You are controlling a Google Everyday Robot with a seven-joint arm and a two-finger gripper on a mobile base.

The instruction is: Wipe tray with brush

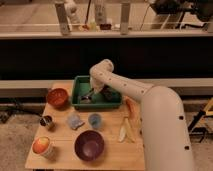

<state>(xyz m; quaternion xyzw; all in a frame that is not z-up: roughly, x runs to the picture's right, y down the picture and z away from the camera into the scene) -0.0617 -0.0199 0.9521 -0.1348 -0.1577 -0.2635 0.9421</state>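
Observation:
The green tray (79, 102) stands at the back of the wooden table, left of the middle. My arm comes from the lower right, bends above the tray's back wall and points down into it. My gripper (94, 93) is low inside the tray, near its middle. A pale elongated thing, possibly the brush (86, 98), lies at the gripper's tip toward the tray's front left. A dark object (108, 93) sits in the tray just right of the gripper.
On the table are a red bowl (57, 97) left of the tray, a dark can (46, 121), a blue-grey crumpled thing (75, 121), a blue cup (95, 120), a purple bowl (89, 145), a white cup with orange contents (42, 146), a banana peel (125, 131) and an orange object (131, 107).

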